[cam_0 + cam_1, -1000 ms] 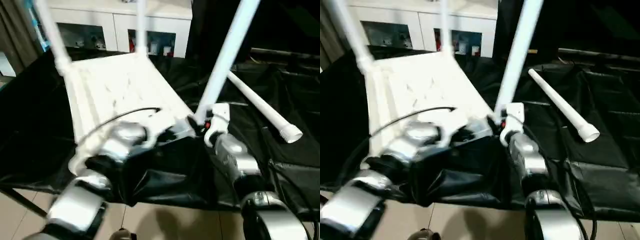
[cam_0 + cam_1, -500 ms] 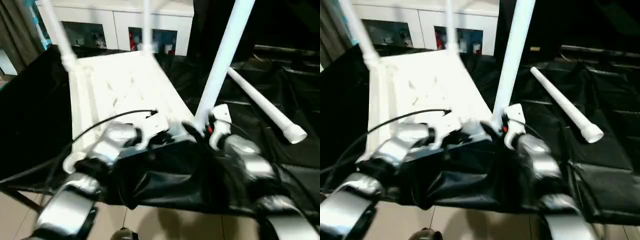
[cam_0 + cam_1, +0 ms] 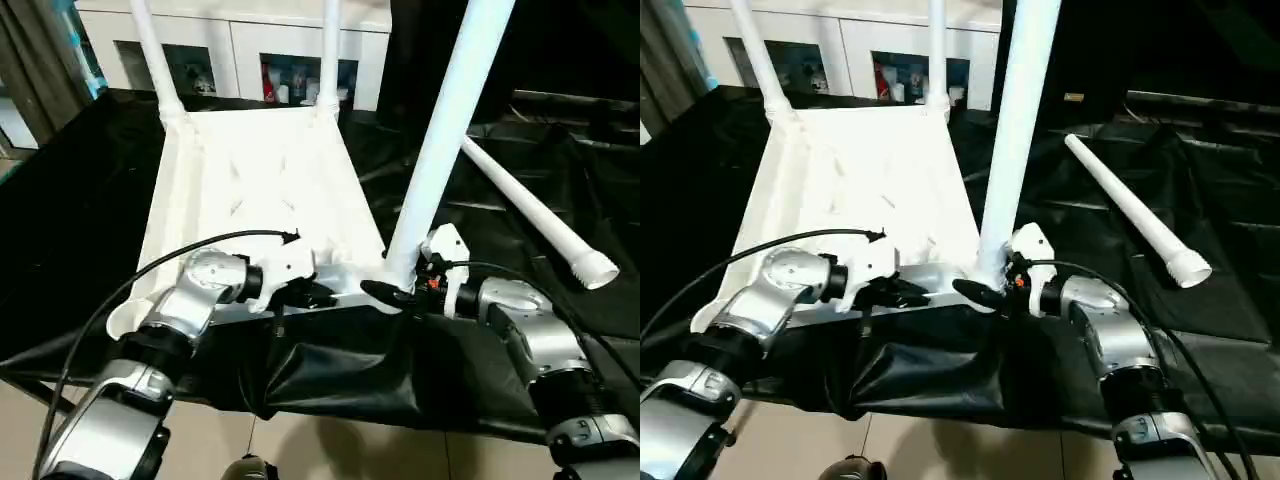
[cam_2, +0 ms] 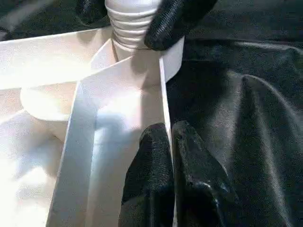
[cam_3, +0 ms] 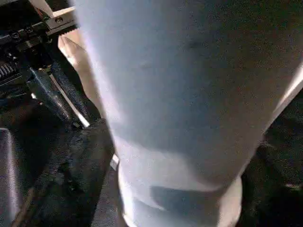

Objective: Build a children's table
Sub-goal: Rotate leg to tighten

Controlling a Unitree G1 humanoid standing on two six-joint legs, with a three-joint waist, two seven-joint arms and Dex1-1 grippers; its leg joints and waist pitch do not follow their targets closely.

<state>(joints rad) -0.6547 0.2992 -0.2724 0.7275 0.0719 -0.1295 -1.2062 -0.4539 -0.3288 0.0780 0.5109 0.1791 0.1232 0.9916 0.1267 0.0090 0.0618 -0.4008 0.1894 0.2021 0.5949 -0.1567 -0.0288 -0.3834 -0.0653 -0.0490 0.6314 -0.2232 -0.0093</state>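
Standing in corner sockets [image 3: 395, 272]: 3 legs [image 3: 440, 145]; 1 loose [image 3: 530, 212].

A thick white table leg [image 5: 189, 94] stands close to the camera, its lower end in a white corner socket, while at about ten o'clock the other gripper [image 5: 52, 94] pinches the thin white edge of the tabletop [image 5: 78, 61].

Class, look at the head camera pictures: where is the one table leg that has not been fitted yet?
The loose leg lies flat on the black-covered work table, on the robot's right, beside the upturned children's table and beyond the right gripper.
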